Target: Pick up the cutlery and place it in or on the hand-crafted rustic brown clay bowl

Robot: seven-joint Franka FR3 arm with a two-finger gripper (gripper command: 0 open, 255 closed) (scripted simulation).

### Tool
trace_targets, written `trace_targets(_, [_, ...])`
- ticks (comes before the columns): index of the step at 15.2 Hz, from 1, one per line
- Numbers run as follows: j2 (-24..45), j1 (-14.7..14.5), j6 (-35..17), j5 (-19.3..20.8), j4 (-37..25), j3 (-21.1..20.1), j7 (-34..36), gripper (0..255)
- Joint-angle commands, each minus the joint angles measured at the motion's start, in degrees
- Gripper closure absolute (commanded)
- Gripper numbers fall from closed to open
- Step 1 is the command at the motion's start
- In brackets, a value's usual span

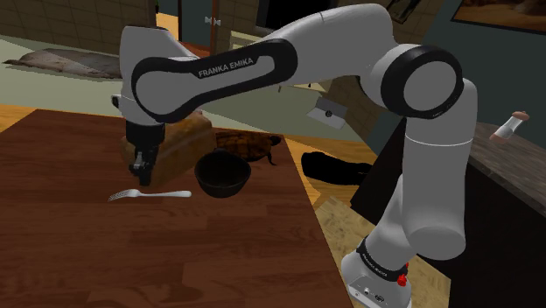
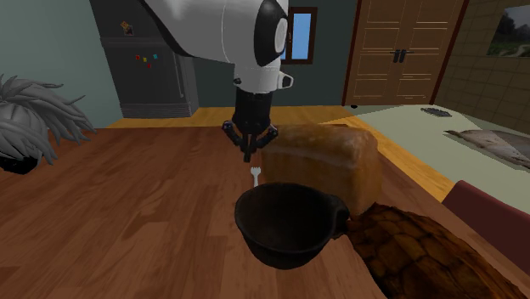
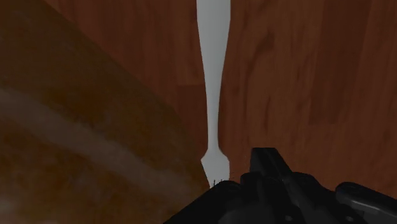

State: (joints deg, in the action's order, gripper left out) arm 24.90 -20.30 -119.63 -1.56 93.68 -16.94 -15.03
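A grey fork lies flat on the dark wooden table, tines toward the shoulder view's left. My black gripper hangs just above it, fingers together with nothing between them. A dark brown bowl stands upright close to the fork's handle end. In the second exterior view the gripper is over the small white fork, just behind the bowl. In the wrist view the fork's handle runs away from the gripper.
A brown bread loaf sits right behind the gripper and bowl, also seen beside the bowl. A brown shell-like lump lies next to the bowl. A grey plant stands at the table's far side. The table edge is near the stand.
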Motion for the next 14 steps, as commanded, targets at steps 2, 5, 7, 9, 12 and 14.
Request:
trace_targets(2, [0.3, -1.3, 2.6, 3.3, 0.0, 1.1, 2.0, 0])
trace_targets(5, [0.7, -4.7, 7.3, 11.2, 0.2, 3.9, 6.6, 0])
trace_targets(7, [1.1, -4.7, 5.9, 11.4, 1.2, 4.0, 6.7, 0])
trace_targets(9, [1.5, -4.6, 4.6, 11.6, 2.1, 4.1, 6.8, 0])
trace_targets(12, [2.3, -4.5, 2.6, 11.9, 3.4, 4.2, 7.0, 0])
trace_targets(14, [2.5, -4.5, 2.2, 12.0, 3.6, 4.2, 7.1, 0])
